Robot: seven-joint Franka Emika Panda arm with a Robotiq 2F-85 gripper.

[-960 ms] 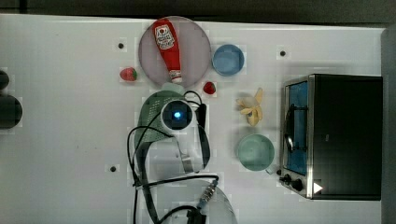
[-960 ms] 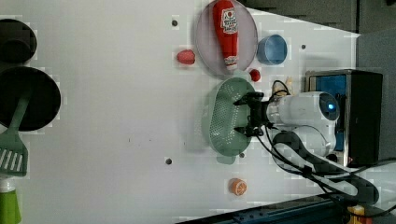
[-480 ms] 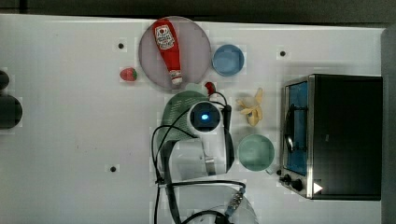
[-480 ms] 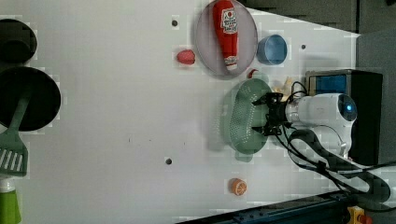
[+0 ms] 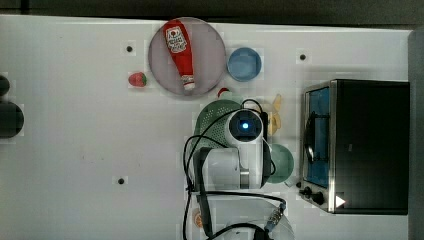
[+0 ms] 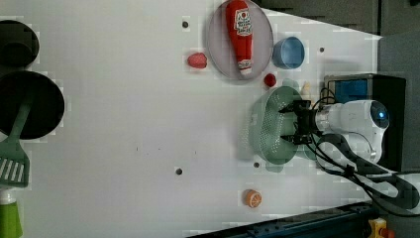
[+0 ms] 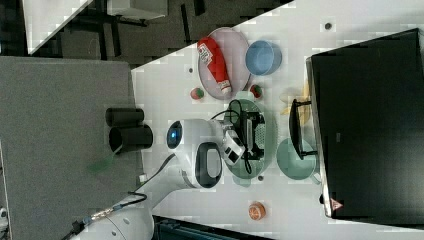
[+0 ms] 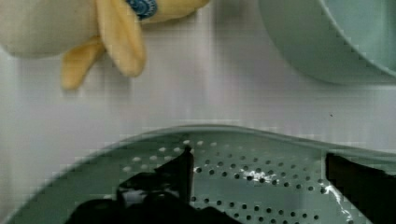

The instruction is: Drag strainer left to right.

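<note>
The strainer (image 5: 216, 119) is a pale mint-green colander with small holes; it lies near the table's middle, partly under my arm in the top view. It also appears as the strainer (image 6: 271, 126) in the left view and the strainer (image 7: 266, 134) in the right view. My gripper (image 6: 295, 123) reaches down into it, open, its black fingers (image 8: 180, 169) spread wide inside the holed bowl (image 8: 261, 191) and close to its wall. Nothing is pinched between them. In the right view the gripper (image 7: 254, 133) sits over the strainer's middle.
A teal bowl (image 5: 284, 162) and a banana (image 5: 274, 116) lie just to the top view's right of the strainer, with a toaster oven (image 5: 360, 145) beyond. A plate (image 5: 210, 50) with a ketchup bottle (image 5: 181, 52), a blue bowl (image 5: 244, 64), a strawberry (image 5: 137, 79) and an orange slice (image 6: 253, 198) are around.
My arm and the strainer have slid together toward the top view's right, closer to the banana and the teal bowl. The fingers stayed spread.
</note>
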